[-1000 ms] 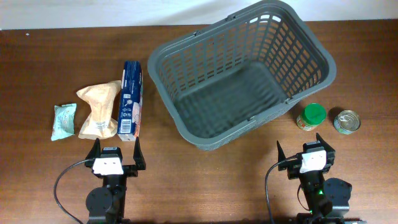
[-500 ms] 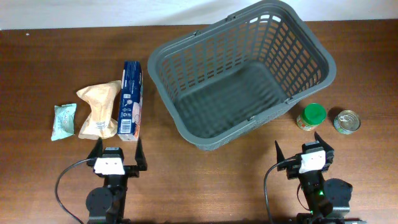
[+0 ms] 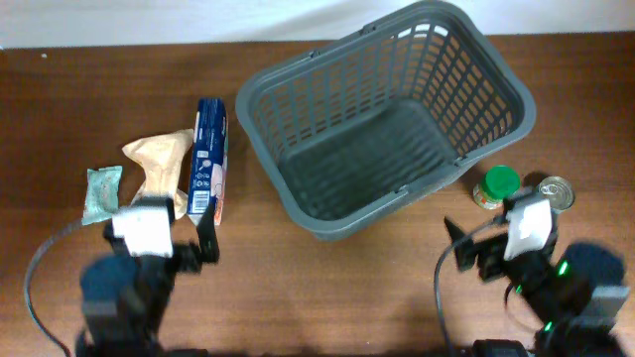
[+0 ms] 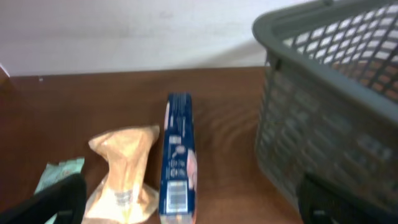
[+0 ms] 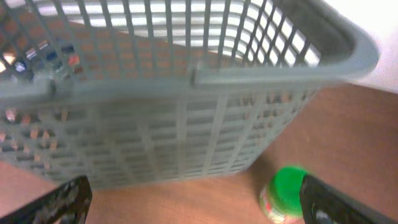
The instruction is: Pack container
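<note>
The dark grey container [image 3: 367, 164] sits at 1 o'clock on the table [image 3: 317, 288], a blue box [image 3: 208, 159] and tan bag [image 3: 159, 174] at 9 o'clock. The left gripper [image 3: 159, 243] and right gripper [image 3: 506, 236], at 7 and 5 o'clock, both have fingers spread wide

A blue box [image 3: 209, 157] is standing on its narrow edge on the brown desk [image 3: 60, 109], a tan pouch [image 3: 159, 177] is lying just beside it, a small pale-green packet [image 3: 101, 193] is lying beyond that, and well apart a green-lidded jar [image 3: 497, 186] and a tin can [image 3: 558, 191] are sitting near each other.
</note>
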